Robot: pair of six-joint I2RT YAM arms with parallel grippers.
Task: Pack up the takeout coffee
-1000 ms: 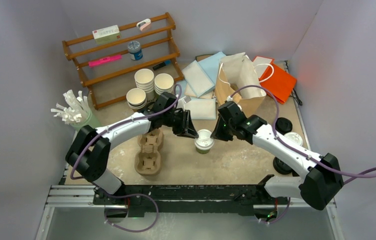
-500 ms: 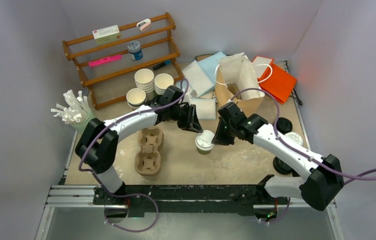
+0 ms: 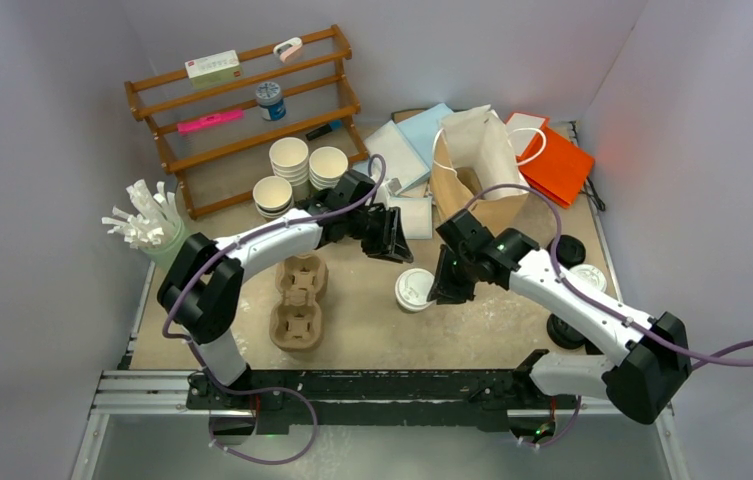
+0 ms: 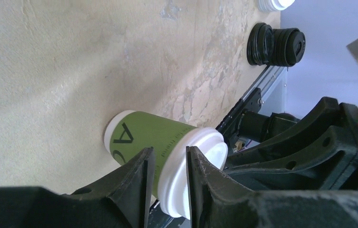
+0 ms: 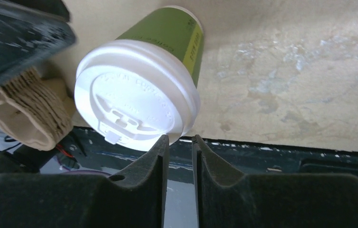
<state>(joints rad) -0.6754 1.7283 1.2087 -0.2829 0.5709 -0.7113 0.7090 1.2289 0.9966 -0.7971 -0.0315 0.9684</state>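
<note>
The takeout coffee is a green paper cup with a white plastic lid, standing upright on the tan table between the two arms. My left gripper hovers just behind and left of it, apart from it. In the left wrist view the cup shows beyond the left gripper, whose jaws stand slightly apart with nothing clamped. My right gripper is close beside the cup's right side. In the right wrist view the lid lies just past the right gripper, which has a narrow empty gap.
A moulded pulp cup tray lies left of the cup. An open kraft paper bag stands behind, with an orange bag beside it. Stacked paper cups, a wooden rack, black lids and a straw holder ring the table.
The left gripper has drawn back from the cup toward the far side. The right gripper has slid nearer along the cup's right side. Both jaws have parted a little; the cup shifted slightly.
</note>
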